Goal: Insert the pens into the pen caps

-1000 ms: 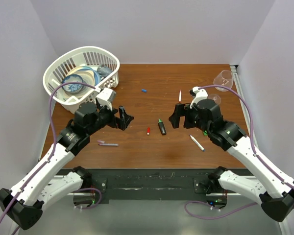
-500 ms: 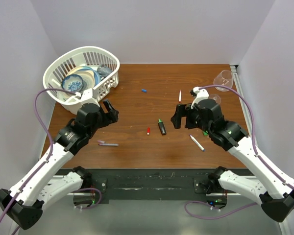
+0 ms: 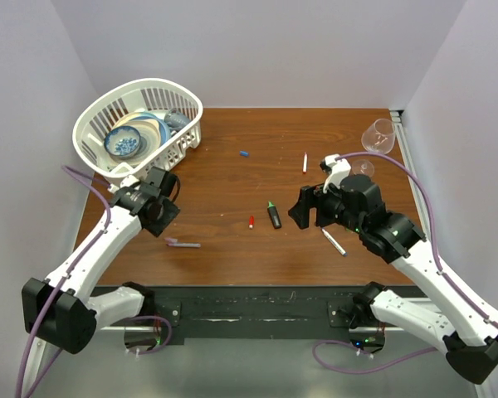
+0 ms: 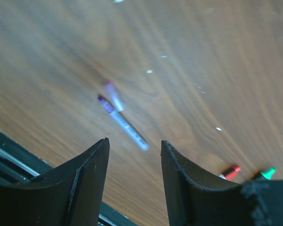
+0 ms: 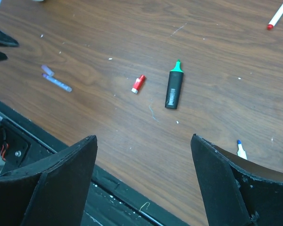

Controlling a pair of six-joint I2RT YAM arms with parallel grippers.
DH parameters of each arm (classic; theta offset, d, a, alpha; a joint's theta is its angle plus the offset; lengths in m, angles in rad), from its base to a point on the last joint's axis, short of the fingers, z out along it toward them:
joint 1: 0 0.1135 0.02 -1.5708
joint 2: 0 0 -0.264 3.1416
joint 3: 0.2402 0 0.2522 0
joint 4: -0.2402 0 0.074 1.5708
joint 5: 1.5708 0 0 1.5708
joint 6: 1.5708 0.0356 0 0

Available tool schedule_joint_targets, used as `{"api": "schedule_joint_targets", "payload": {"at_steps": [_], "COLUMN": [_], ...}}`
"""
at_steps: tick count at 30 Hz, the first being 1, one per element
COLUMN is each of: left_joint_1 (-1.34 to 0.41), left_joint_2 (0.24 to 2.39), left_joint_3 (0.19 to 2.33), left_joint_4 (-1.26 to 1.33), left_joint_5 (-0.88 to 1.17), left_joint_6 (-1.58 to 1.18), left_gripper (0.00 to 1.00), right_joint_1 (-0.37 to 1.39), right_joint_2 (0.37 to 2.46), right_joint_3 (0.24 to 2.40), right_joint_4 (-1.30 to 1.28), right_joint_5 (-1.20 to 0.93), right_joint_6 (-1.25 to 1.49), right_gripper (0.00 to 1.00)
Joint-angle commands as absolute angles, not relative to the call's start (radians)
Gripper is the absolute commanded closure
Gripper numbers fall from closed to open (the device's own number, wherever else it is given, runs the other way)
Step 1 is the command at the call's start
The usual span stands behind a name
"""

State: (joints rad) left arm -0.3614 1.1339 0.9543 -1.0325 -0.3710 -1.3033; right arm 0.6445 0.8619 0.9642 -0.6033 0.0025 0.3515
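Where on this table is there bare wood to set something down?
Two bare patches on the table: the far strip between the basket and the glass, beyond the blue cap; and the near-edge wood between the purple pen and the pale pen. Crowded: the middle, where the red cap and black marker lie close together.
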Motion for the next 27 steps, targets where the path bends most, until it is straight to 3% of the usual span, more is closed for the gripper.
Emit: {"api": "schedule_joint_targets", "payload": {"at_steps": [1, 17, 27], "left_joint_1": [-0.342, -0.331, -0.331], "left_joint_2": [1.124, 1.209, 1.311], "left_joint_3": [0.901, 0.772, 0.756], "left_joint_4": [-1.065, -0.934, -0.865], "left_joint_5": [-0.339, -0.213, -0.222], "left_joint_6": [-1.451, -1.649, -1.646], "left_gripper": [0.49, 0.69, 0.67], "right_joint_1": [0.647, 0.647, 0.649], "right_joint_2": [0.841, 0.790, 0.767], "right_joint_3": [0.957, 0.911, 0.916], "right_joint_4": [-0.558, -0.545, -0.554], "right_joint_5": [-0.066, -0.072, -0.069], "right_joint_6": [0.327, 0.334, 0.325], "right_gripper": [0.16, 0.16, 0.15]}}
